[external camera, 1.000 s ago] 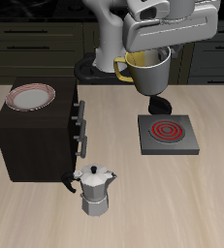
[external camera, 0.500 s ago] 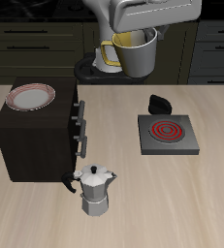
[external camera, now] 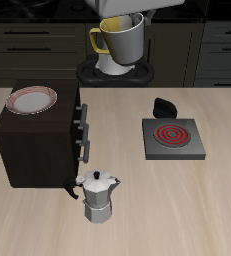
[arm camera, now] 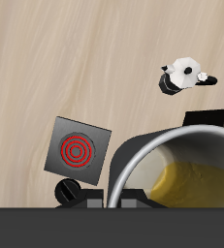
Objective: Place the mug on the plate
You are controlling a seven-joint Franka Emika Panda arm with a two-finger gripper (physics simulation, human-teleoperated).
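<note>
- Mug point(external camera: 121, 40): wide, tapered body, pale grey-cream outside; grey rim, olive-yellow interior and handle. Handle loop projects sideways from the upper wall.
- Mug position: raised high above the table point(external camera: 177, 215), over its back edge, hanging upright under the gripper point(external camera: 124, 14).
- Wrist view: mug point(arm camera: 176, 165) shown close up from above, grey rim ring and yellow interior visible.
- Gripper: mostly cut off by the upper frame edge in the exterior view. Fingers partly visible at the mug's rim; state of the jaws cannot be told directly. Mug suspended clear of all surfaces directly beneath the gripper.
- Plate point(external camera: 33, 99): small, round, white, with pink-red rim band. Lies flat on top of the dark cabinet point(external camera: 35, 150), well apart from the mug.
- Counts: one mug, one plate.
- Moka pot point(external camera: 98, 195): one; silver, faceted, black handle. Stands upright near the table's front edge, just beside the cabinet's front corner. Also visible in the wrist view point(arm camera: 186, 74).
- Hob point(external camera: 171, 138): one; square, grey, red coil. Lies flat on the table, well apart from the cabinet. Also visible in the wrist view point(arm camera: 79, 148).
- Small black object point(external camera: 164, 105): one; rests on the table just behind the hob. Identity cannot be told.
- Cabinet: one; row of drawer knobs on the face toward the hob.
</note>
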